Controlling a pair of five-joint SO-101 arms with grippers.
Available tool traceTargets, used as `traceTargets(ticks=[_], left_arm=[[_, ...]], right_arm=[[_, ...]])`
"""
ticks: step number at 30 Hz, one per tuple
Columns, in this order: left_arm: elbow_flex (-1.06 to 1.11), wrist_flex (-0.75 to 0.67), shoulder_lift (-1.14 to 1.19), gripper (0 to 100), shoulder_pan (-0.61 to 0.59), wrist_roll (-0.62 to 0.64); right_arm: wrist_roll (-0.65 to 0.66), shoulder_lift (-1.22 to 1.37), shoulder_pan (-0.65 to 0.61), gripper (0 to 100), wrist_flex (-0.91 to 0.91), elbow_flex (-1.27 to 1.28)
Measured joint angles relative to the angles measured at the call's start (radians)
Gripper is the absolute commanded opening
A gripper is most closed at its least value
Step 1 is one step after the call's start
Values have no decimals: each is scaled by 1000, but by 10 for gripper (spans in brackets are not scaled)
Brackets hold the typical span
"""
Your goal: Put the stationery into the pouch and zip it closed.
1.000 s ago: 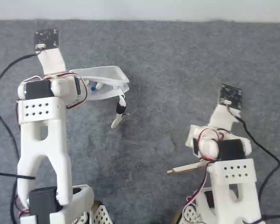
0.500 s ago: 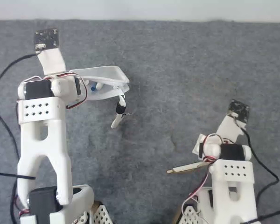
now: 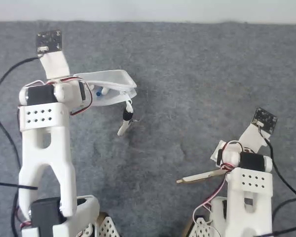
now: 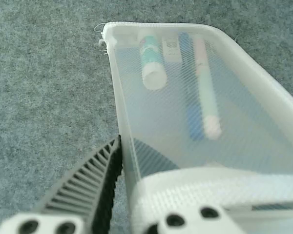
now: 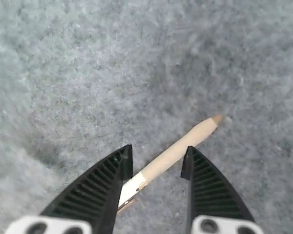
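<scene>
A translucent mesh pouch (image 3: 108, 86) hangs off the mat, its edge pinched in my left gripper (image 4: 121, 146), which is shut on it. Inside the pouch (image 4: 195, 107) lie a teal-and-white stick (image 4: 153, 63), a blue pen (image 4: 190, 97) and a pink-and-teal pen (image 4: 207, 97). A zipper pull (image 3: 127, 118) dangles from the pouch's near corner. A tan pencil (image 5: 178, 151) lies on the grey mat, and my right gripper (image 5: 156, 158) stands open above it with a finger on each side. The pencil (image 3: 200, 176) sticks out leftward from under the right arm.
The grey mat (image 3: 187, 74) covers the table up to a pale strip at the far edge. Black cables (image 3: 0, 108) run along the left arm and beside the right arm (image 3: 281, 168). Open mat lies between the two arms.
The right arm has drawn back toward the near right, its wrist camera board shifting right and down. The pencil, the left arm and the pouch have stayed put.
</scene>
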Motion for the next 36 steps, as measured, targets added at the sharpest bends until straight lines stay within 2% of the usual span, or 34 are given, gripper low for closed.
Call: traceTargets(ticks=[8,20,29,36], left_arm=[[21,-25,-2,13,-2,0],[21,-28,-2,13,-3,0],[21,-28,-2,13,-3,0],[21,-31,-2,13,2,0]], right_arm=[[-3,12,32,159,0,0],[-9,358,66,159,-8,-95],[-9,589,107,157,-161,-104],[-12,667,163,156,-242,-143]])
